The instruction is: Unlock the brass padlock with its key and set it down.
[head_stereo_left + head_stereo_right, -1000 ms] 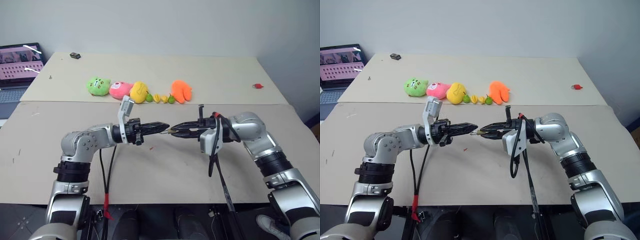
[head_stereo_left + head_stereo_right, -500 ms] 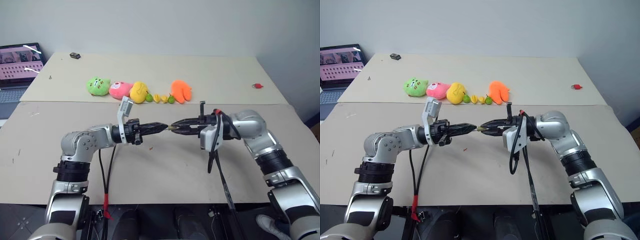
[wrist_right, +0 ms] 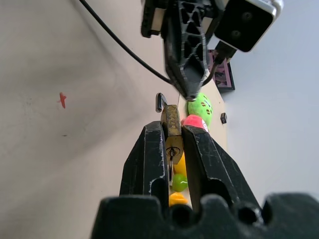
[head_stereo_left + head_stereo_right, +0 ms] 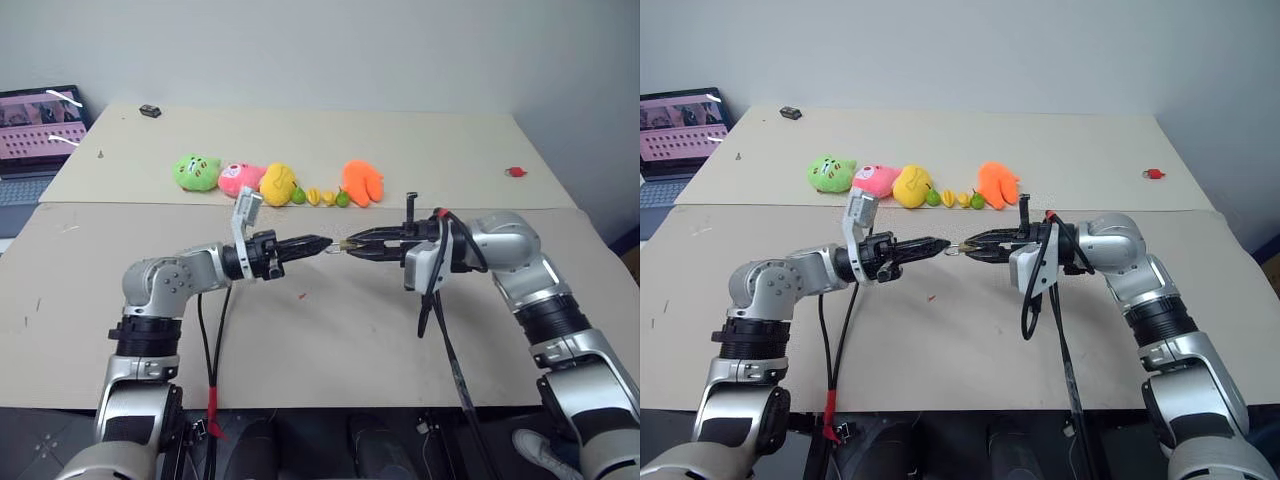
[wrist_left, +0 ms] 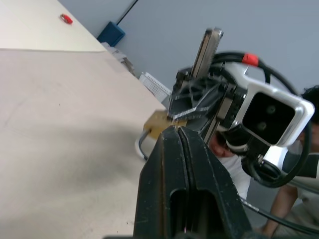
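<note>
Right claw: clamped on the small brass padlock with silvery shackle, mid-air above open beige surface.
Left claw: fingers pressed together, tip at padlock.
Right wrist view: slim metal key in keyhole.

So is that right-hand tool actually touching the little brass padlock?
Touching. In the right wrist view, the right tool has both black fingers pressed against the sides of the brass padlock, holding it above the table.

Beige table: plush toys, toy fruits, red object.
</note>
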